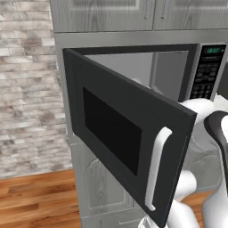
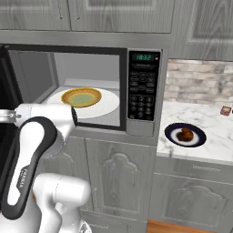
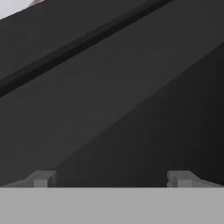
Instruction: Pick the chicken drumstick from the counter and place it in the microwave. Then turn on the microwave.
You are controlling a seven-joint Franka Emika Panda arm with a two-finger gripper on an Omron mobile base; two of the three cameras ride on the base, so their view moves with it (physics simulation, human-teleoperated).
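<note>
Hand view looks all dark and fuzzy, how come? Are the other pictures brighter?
Hand view: a dark, soft-edged surface close up, with the open gripper at the bottom. Right base view: bright and clear inside the microwave, where a bowl sits. Left base view: evenly lit, and the black microwave door shows its window panel and white handle clearly.

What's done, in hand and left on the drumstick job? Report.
Done: the microwave door stands open. In hand: nothing; the gripper is open, facing a dark surface close up. Left: the chicken drumstick sits on a dark plate on the counter; it needs picking, placing inside, then starting the oven.
</note>
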